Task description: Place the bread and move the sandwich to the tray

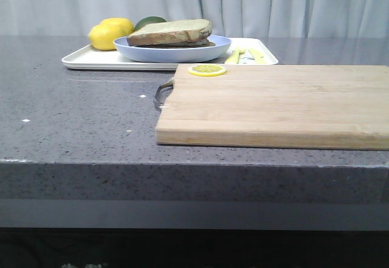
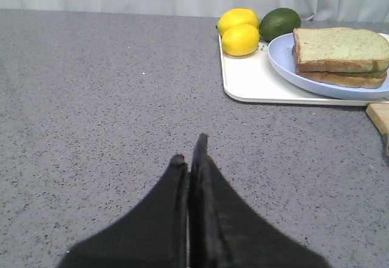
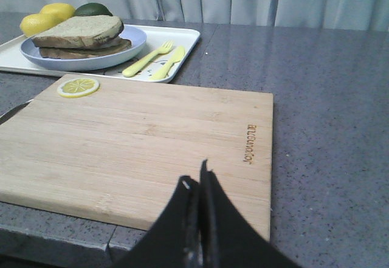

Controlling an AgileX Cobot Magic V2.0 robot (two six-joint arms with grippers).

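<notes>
The sandwich (image 1: 170,34) is a stack of speckled, tan-crusted slices on a round pale blue plate (image 1: 176,53). The plate stands on the white tray (image 1: 91,60) at the back left. The top slice of bread (image 2: 340,44) lies flat on the stack; no egg shows. The stack also shows in the right wrist view (image 3: 76,34). My left gripper (image 2: 189,149) is shut and empty over bare grey counter, well short of the tray (image 2: 249,85). My right gripper (image 3: 196,180) is shut and empty over the near edge of the cutting board. Neither gripper shows in the front view.
A wooden cutting board (image 1: 273,104) with a metal handle (image 1: 163,93) lies in front of the tray, with a lemon slice (image 1: 207,70) on its far corner. Two lemons (image 1: 109,34), an avocado (image 1: 149,21), and a yellow fork (image 3: 149,59) and knife (image 3: 169,62) are on the tray.
</notes>
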